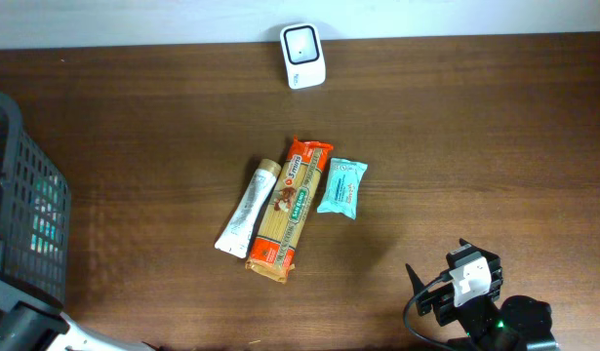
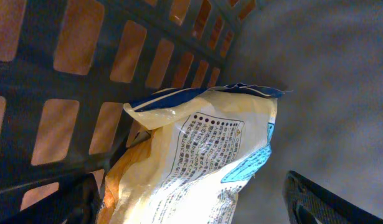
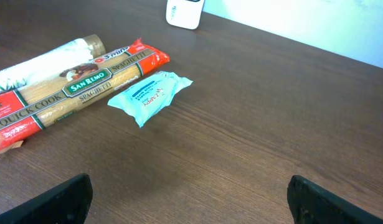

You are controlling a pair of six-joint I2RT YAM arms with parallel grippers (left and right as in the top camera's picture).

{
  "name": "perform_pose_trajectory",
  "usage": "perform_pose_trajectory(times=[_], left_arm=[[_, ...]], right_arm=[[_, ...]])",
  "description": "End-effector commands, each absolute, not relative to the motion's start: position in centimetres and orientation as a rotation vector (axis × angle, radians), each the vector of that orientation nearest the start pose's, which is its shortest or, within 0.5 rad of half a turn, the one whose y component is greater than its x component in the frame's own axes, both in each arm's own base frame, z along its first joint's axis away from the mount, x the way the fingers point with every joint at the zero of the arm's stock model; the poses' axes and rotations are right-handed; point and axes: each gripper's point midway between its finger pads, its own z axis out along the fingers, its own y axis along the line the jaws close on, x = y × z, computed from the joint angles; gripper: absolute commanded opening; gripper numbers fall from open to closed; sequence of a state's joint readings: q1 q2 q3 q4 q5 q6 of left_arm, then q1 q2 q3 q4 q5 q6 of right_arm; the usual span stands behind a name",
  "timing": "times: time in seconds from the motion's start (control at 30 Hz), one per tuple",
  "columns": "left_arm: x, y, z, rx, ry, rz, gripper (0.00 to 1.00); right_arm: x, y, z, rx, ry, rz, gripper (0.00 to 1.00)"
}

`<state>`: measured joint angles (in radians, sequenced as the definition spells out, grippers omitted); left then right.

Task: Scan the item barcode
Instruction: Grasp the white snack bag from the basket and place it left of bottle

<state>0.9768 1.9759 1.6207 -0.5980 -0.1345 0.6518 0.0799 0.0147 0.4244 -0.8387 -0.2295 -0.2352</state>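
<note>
From overhead, your right gripper (image 1: 454,285) hangs empty with its jaws spread over the table (image 1: 134,117). Ahead and to its left a teal pouch (image 1: 340,187), a spaghetti pack (image 1: 289,209) and a white tube (image 1: 249,209) lie side by side, and the scanner (image 1: 303,56) stands far beyond them. The basket (image 1: 26,195) sits far off to its left.

In the left wrist view, your left gripper (image 2: 191,202) stands wide open inside the basket. A yellow bag (image 2: 197,155) lies between its fingers (image 2: 322,199), and that finger is clear of it.

In the right wrist view, the pouch and spaghetti pack lie ahead-left of the open jaws.
</note>
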Motion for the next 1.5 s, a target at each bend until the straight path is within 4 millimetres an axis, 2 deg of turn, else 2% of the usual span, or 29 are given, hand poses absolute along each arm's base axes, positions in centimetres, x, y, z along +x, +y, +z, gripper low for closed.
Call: perform_pose_trajectory(times=[0.0,0.1,0.17,0.2,0.27,0.3,0.33,0.4,0.43,0.5,0.53,0.63,0.77,0.8,0.87,1.07,1.1,1.17,1.27,1.33,1.37,1.47], left_arm=[[25.9,44.6,11.6,-0.495,2.702,0.738,0.91],[24.2,44.6,9.2,-0.541,2.769,0.675,0.87],[23.3,44.1,6.7,-0.569,2.825,0.596,0.79],[23.3,44.1,6.3,-0.58,2.83,0.584,0.74],[23.6,43.9,6.0,-0.57,2.821,0.559,0.49],[23.6,43.9,6.0,-0.571,2.82,0.56,0.16],[23.6,43.9,6.1,-0.571,2.82,0.56,0.02],[23.7,43.9,6.0,-0.62,2.803,0.551,0.0],[23.9,43.7,6.0,-0.652,2.786,0.53,0.02],[25.0,42.8,5.8,-0.627,2.753,0.427,0.3],[25.9,42.1,5.8,-0.601,2.726,0.36,0.56],[27.6,41.1,6.2,-0.564,2.695,0.306,0.71],[30.7,39.3,7.1,-0.475,2.7,0.323,0.82],[30.6,39.2,6.9,-0.503,2.732,0.382,0.86],[29.7,39.7,6.8,-0.61,2.762,0.489,0.88],[30.2,39.4,6.7,-0.624,2.743,0.459,0.9],[31.1,39.3,7.1,-0.636,2.699,0.421,0.96],[31.6,39.6,8.1,-0.712,2.648,0.414,0.98],[31.7,39.6,11.1,-0.7,2.607,0.445,0.99],[31.2,38.8,12.7,-0.696,2.606,0.436,1.0],[30.9,38.3,12.6,-0.696,2.621,0.414,0.99],[30.2,36.6,10.5,-0.614,2.711,0.343,0.99]], right_arm=[[17.2,5.2,17.3,-0.448,1.928,0.123,0.98],[17.2,5.2,17.3,-0.448,1.928,0.123,0.99],[17.2,5.2,17.3,-0.448,1.928,0.123,0.99],[17.2,5.2,17.3,-0.448,1.928,0.123,0.99],[17.2,5.2,17.3,-0.448,1.928,0.123,0.99],[17.2,5.2,17.3,-0.448,1.928,0.123,0.99],[17.2,5.2,17.3,-0.448,1.928,0.123,0.99],[17.2,5.2,17.3,-0.448,1.928,0.124,0.98],[17.2,5.2,17.3,-0.448,1.928,0.123,0.99],[17.2,5.2,17.3,-0.448,1.928,0.123,0.99],[17.2,5.2,17.3,-0.448,1.928,0.123,0.99],[17.2,5.2,17.3,-0.448,1.928,0.123,0.99],[17.2,5.2,17.3,-0.448,1.928,0.123,0.99],[17.2,5.2,17.3,-0.448,1.928,0.123,0.99],[17.2,5.2,17.3,-0.448,1.928,0.123,0.99],[17.2,5.2,17.3,-0.448,1.928,0.123,0.99],[17.2,5.2,17.3,-0.448,1.928,0.123,0.99],[17.2,5.2,17.3,-0.448,1.928,0.123,0.99],[17.2,5.2,17.3,-0.448,1.928,0.123,0.99],[17.2,5.2,17.3,-0.448,1.928,0.123,0.99],[17.2,5.2,17.3,-0.448,1.928,0.123,0.99],[17.2,5.2,17.3,-0.448,1.928,0.123,0.99]])
